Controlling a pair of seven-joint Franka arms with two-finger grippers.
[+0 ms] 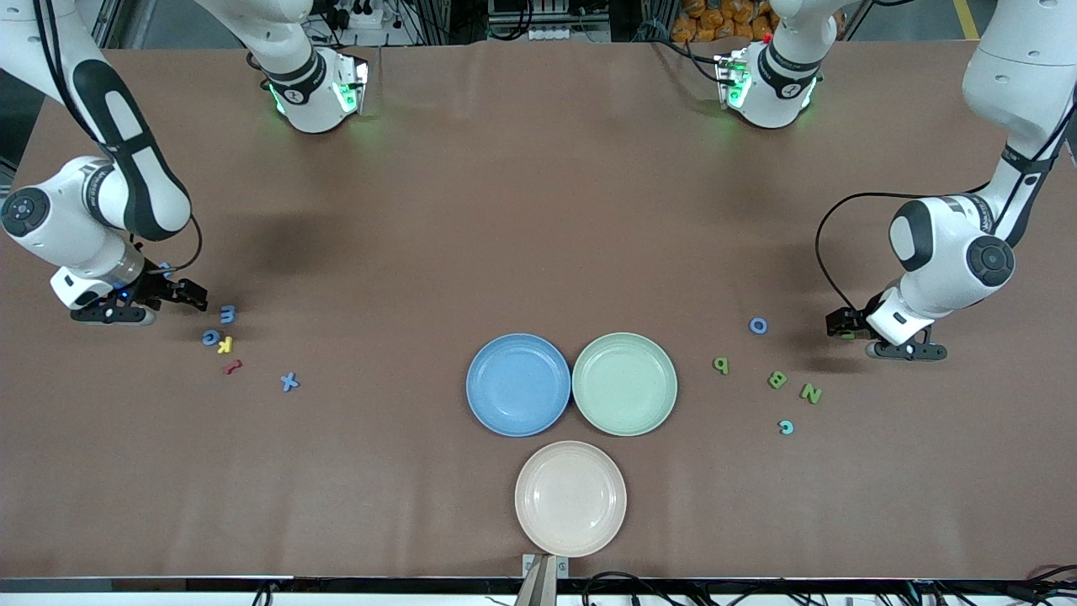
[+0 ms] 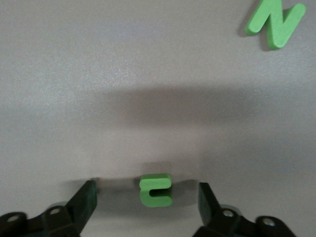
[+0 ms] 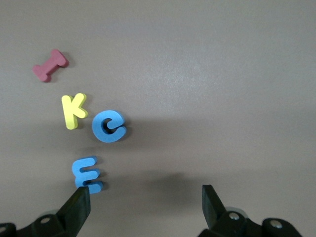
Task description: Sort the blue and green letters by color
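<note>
My left gripper [image 1: 843, 325] [image 2: 147, 203] is down at the left arm's end of the table and open. A small green letter [image 2: 156, 190] lies between its fingers, with a gap on each side. Close by lie a blue O [image 1: 758, 325], green p [image 1: 721, 364], green B [image 1: 777, 380], green N [image 1: 811, 393] [image 2: 274, 22] and blue c [image 1: 786, 427]. My right gripper [image 1: 189, 293] [image 3: 145, 203] is open and holds nothing, just beside a blue E [image 1: 227, 314] [image 3: 88, 174]. A blue C [image 1: 210, 337] [image 3: 108, 126] and blue X [image 1: 289, 382] lie near it.
A blue plate [image 1: 518, 421] and a green plate [image 1: 624, 421] stand side by side mid-table, with a beige plate [image 1: 570, 539] nearer the camera. A yellow K [image 1: 225, 344] [image 3: 73, 110] and a red squiggle [image 1: 232, 365] [image 3: 50, 64] lie among the blue letters.
</note>
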